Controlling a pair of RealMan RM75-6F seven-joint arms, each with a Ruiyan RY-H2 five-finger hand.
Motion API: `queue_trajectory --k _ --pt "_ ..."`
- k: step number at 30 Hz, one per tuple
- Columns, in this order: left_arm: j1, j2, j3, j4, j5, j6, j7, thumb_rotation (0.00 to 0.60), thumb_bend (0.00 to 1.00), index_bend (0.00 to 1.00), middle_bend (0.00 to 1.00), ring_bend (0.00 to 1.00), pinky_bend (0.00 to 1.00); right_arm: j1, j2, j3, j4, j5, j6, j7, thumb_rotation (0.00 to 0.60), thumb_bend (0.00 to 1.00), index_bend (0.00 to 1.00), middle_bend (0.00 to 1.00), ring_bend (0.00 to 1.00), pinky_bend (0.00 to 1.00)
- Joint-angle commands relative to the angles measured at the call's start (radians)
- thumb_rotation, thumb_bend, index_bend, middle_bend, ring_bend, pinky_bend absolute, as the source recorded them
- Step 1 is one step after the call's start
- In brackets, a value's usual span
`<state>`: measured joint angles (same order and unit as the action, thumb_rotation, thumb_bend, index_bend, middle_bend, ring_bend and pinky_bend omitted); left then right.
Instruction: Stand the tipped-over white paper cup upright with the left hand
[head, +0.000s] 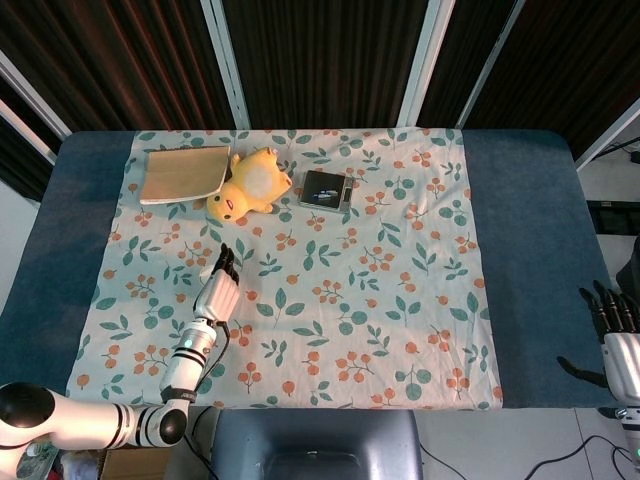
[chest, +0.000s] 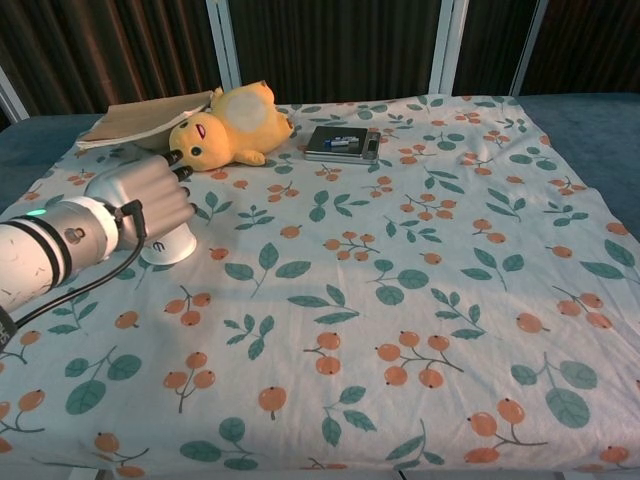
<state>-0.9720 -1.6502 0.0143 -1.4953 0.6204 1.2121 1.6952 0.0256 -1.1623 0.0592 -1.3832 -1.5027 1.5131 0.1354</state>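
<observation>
The white paper cup (chest: 170, 247) sits on the floral cloth at the left, and only its lower end shows below my left hand (chest: 140, 195). That hand lies over the cup with its fingers curled around it. In the head view my left hand (head: 218, 290) covers most of the cup. Whether the cup is upright or tilted is hidden. My right hand (head: 618, 345) hangs past the table's right front corner, with its fingers apart and holding nothing.
A yellow plush toy (chest: 228, 125) lies just behind the left hand, leaning on a brown book (chest: 140, 118). A dark flat device (chest: 342, 142) sits at the back centre. The floral cloth (head: 400, 300) covers the middle of the blue table (head: 530, 230).
</observation>
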Motion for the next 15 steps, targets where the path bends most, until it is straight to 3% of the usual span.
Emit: queue_trajectory --k 1,11,12,13,15 --pt "-0.001 0.004 0.009 0.007 0.026 -0.003 -0.032 0.600 0.43 0.29 0.28 0.08 0.08 0.000 0.002 0.000 -0.003 0.001 0.000 -0.001 0.600 0.00 0.00 0.00 0.00 0.00" --pt "0.018 0.064 -0.010 -0.072 0.094 -0.036 -0.212 0.600 0.43 0.33 0.37 0.18 0.17 -0.002 0.008 -0.001 -0.007 0.004 -0.004 0.005 0.600 0.00 0.00 0.00 0.00 0.00" --pt "0.026 0.088 -0.020 -0.104 0.118 -0.046 -0.272 0.600 0.43 0.34 0.37 0.19 0.17 -0.002 0.010 -0.002 -0.007 0.003 -0.004 0.009 0.600 0.00 0.00 0.00 0.00 0.00" --pt "0.050 0.121 -0.059 -0.166 0.152 -0.052 -0.407 0.600 0.43 0.34 0.38 0.19 0.17 -0.002 0.013 -0.001 -0.008 0.003 -0.005 0.015 0.600 0.00 0.00 0.00 0.00 0.00" --pt "0.091 0.189 -0.082 -0.226 0.229 -0.094 -0.614 0.600 0.43 0.34 0.38 0.19 0.18 -0.002 0.017 -0.001 -0.010 0.003 -0.005 0.019 0.600 0.00 0.00 0.00 0.00 0.00"
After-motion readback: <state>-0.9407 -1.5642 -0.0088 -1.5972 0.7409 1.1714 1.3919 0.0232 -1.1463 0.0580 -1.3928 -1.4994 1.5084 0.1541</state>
